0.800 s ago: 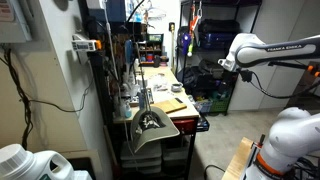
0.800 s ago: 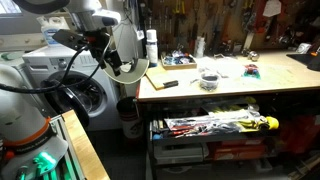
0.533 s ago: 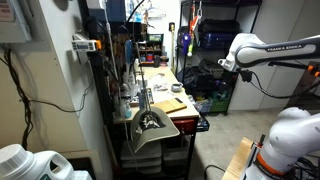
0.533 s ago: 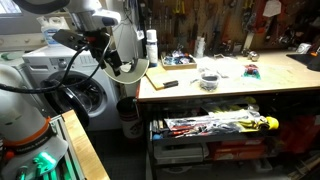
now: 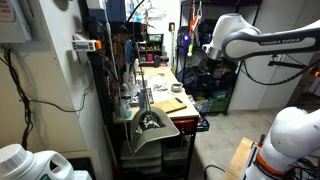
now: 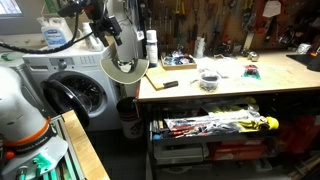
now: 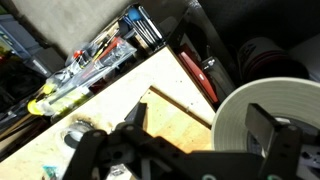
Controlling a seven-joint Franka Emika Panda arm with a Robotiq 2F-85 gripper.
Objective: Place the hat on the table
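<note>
The beige hat [image 6: 125, 65] hangs at the near end of the table [image 6: 230, 85], just off its tan top. It shows in both exterior views, brim down at the bench end [image 5: 150, 125]. In the wrist view the hat [image 7: 240, 110] is a pale round shape at the right, partly behind my right finger. My gripper [image 7: 205, 125] is open wide, with nothing between the fingers. In an exterior view it [image 6: 108, 28] sits above and left of the hat. My arm [image 5: 228, 38] is high, to the right of the table [image 5: 165, 105].
A washing machine [image 6: 75, 95] stands left of the bench. On the tabletop are a white bottle [image 6: 150, 45], a small bowl [image 6: 208, 80] and tools. A shelf with yellow tools [image 6: 215, 125] is under the top. A wooden board [image 6: 80, 150] lies low at the left.
My arm has risen and swung toward the bench, clear of the hat. The hat has stayed where it hangs.
</note>
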